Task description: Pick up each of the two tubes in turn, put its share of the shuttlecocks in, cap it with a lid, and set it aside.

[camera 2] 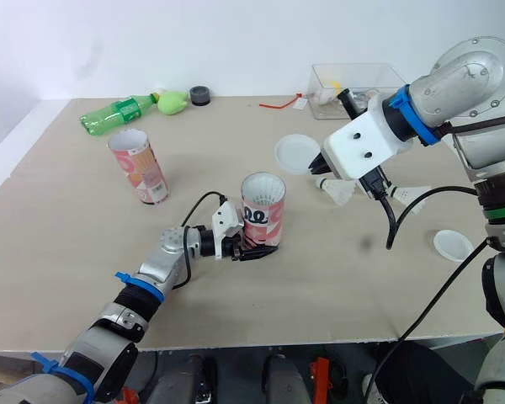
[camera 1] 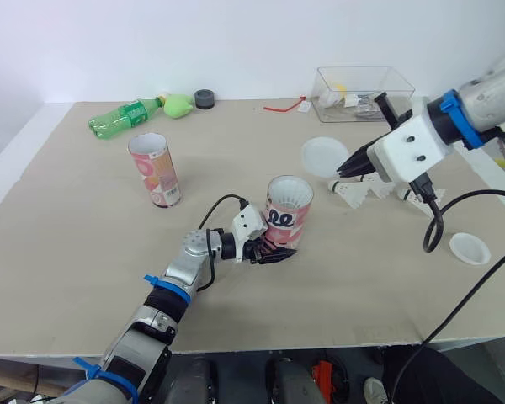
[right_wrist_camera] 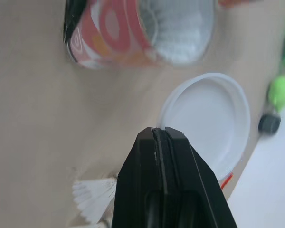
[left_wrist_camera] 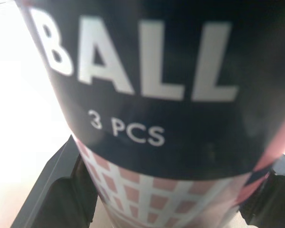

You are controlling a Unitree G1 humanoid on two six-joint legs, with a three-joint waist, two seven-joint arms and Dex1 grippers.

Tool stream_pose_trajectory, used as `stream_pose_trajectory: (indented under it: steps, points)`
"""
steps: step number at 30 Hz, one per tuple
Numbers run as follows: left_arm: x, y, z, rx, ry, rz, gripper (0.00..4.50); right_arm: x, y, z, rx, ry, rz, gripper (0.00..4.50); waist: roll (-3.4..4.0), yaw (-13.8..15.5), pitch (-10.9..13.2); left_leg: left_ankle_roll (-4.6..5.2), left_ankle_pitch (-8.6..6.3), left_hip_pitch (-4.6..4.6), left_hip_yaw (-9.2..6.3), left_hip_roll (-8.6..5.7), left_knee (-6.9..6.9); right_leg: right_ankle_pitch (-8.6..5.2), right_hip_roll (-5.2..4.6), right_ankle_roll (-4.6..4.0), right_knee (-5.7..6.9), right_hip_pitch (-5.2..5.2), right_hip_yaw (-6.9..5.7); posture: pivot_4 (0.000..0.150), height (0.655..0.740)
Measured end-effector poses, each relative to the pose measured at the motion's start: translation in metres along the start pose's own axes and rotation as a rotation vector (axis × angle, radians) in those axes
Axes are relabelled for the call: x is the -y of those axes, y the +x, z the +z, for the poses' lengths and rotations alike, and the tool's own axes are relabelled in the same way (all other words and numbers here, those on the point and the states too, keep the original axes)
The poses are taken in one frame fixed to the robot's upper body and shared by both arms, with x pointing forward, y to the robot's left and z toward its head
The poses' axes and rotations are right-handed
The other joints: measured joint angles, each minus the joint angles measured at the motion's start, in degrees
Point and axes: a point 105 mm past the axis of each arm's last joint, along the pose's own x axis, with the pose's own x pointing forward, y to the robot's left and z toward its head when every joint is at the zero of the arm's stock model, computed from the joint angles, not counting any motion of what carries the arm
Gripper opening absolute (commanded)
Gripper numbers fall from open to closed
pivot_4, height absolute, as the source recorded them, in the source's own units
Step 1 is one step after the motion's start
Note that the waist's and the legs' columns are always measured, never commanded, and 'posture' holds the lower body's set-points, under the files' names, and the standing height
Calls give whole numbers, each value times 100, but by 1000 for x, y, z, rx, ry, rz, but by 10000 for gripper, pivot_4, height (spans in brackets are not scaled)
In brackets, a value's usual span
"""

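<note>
The left pincer [camera 1: 273,251] is clamped on the lower part of a pink tube [camera 1: 288,210]. This tube stands upright near the middle of the tabletop [camera 1: 84,252] with its mouth open. In the right wrist view there is something white and ribbed inside the mouth, perhaps a shuttlecock, but I cannot say this for sure.

The right pincer [camera 1: 345,168] has its two fingers pressed together and holds the large lid by its rim. It hangs over the tabletop to the right of the tube, with the large lid [camera 1: 322,156] in the air at its fingertips. Under this arm lie two shuttlecocks side by side, and another shuttlecock [camera 2: 412,195] lies further right, partly covered by the arm. A black cable [camera 1: 433,227] from the right arm hangs between these and the small lid [camera 1: 470,248], which lies near the right edge.

The second tube [camera 1: 156,168] stands upright and open on the left, well apart from the first.

Along the far edge lie a green bottle [camera 1: 122,118], a green lump [camera 1: 178,105], a dark round thing [camera 1: 204,98], a red strip [camera 1: 284,106] and a clear box [camera 1: 362,93].
</note>
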Motion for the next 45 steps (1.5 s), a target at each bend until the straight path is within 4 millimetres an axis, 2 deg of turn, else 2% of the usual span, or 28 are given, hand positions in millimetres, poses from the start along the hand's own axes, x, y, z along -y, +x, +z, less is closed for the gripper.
stream_pose_trajectory:
  steps: [5, 11, 17, 24, 30, 45]
  points:
    - [-3, 0, -3, -23, -28, 0, 32245, 7, 7, 9, 43, -74, 36, 606, 1, -3, 1, 0, -3, 1, 0, 1, -1, 1, 1, -7, 1, -2, -2, 1500, 7400]
    - [-7, 1, -4, -36, -35, -3, 32245, 27, 0, 25, 90, -166, 13, 606, 0, -4, 1, 0, -3, 1, -3, 6, -2, -2, 2, -16, 1, -1, -8, 1500, 7400]
    - [-6, 4, -3, -34, -31, -9, 32245, 25, 21, 37, 182, -201, 87, 606, 0, -4, 1, 0, -3, 2, 0, 6, 0, 3, -3, -20, 2, -2, -9, 1500, 7400]
    - [-5, 6, -2, -30, -32, -12, 32245, 21, 29, 28, 179, -171, 137, 606, 0, -4, 2, 1, -4, 0, 1, 4, -1, 1, -9, -23, 2, -2, -14, 1500, 7400]
    - [-6, 5, -3, -33, -31, -6, 32245, 18, 34, 29, 185, -175, 175, 606, 0, -4, 2, 2, -4, 1, -2, 6, -2, -1, -8, -27, 2, -3, -19, 1500, 7400]
    - [-6, 3, -4, -33, -33, 8, 32245, 10, 30, 23, 161, -157, 209, 606, 0, -3, 2, 1, -4, 2, -1, 7, -2, 0, -9, -28, 3, -2, -20, 1500, 7400]
